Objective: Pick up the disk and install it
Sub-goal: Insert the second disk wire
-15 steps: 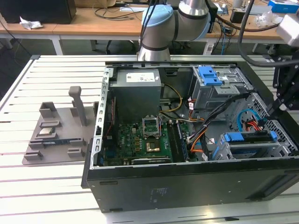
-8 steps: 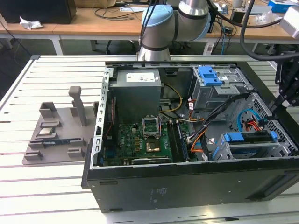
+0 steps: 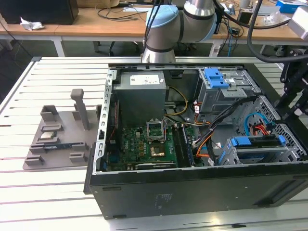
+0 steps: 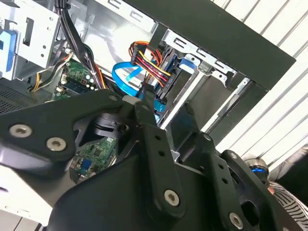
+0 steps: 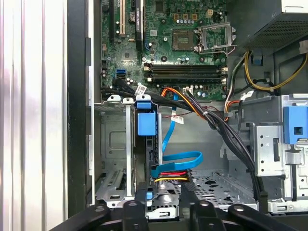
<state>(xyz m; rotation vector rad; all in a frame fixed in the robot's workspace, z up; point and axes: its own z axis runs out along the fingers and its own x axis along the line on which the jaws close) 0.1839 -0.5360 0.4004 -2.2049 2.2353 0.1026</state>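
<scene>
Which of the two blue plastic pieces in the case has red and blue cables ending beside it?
The blue carrier in the lower drive bay, at the exterior view's right; the blue latch atop the upper cage has none.

My pincer (image 5: 163,204) is cut off by the picture's edge in the first wrist view, so I cannot tell how its tips stand. In the second wrist view my own black linkage (image 4: 144,159) hides much of the green circuit board (image 4: 91,154). In the exterior view the drive cage (image 3: 260,149) hides most of the disk (image 3: 255,141); the small parts on the grey tray (image 3: 53,139) are too small to tell.
</scene>
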